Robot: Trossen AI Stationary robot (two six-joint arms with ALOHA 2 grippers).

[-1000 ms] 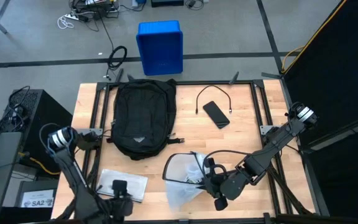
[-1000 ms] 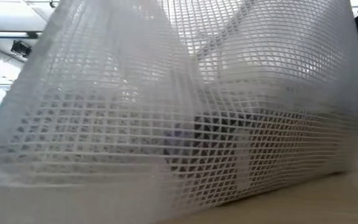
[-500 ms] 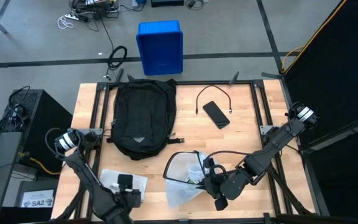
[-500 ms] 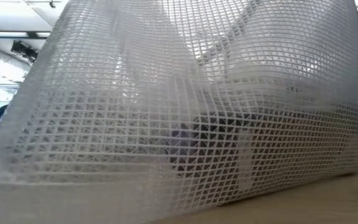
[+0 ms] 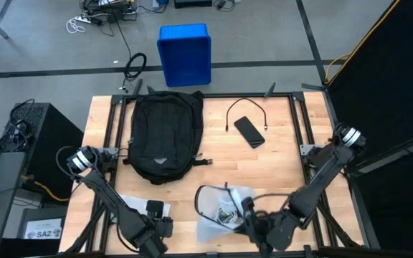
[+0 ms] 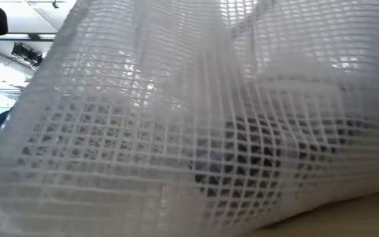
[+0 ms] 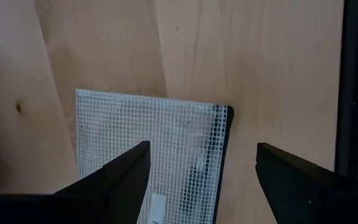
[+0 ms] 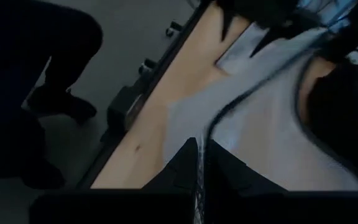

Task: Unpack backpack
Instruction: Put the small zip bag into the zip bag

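The black backpack (image 5: 165, 136) lies flat at the table's far left, touched by neither gripper. A large white mesh bag (image 5: 221, 208) with a dark rim sits near the front edge and fills the low view (image 6: 189, 131). My right gripper (image 5: 253, 223) is shut on it. A small flat mesh pouch (image 5: 136, 206) lies at the front left, its dark-edged end (image 7: 224, 149) showing in the left wrist view. My left gripper (image 7: 201, 180) hangs open above this pouch, pointing down, with a finger on either side of its dark edge. My right gripper pinches the mesh bag's edge (image 8: 199, 146) between its two shut fingers, beside the dark rim (image 8: 229, 112). The fingers slant down from the table's right. The mesh rises toward the hold while the bag's lower part (image 6: 176, 217) rests on the table.
A black phone (image 5: 249, 132) and a thin black cable (image 5: 244, 107) lie at the far right. A blue crate (image 5: 185, 54) stands on the floor beyond the far edge. A person's dark legs (image 8: 30, 93) show beside the table in the right wrist view.
My right gripper has moved toward the table's near edge, still shut, dragging the mesh bag with it along the table. My left gripper has moved toward the table's right and a little down, over the small pouch, staying open.
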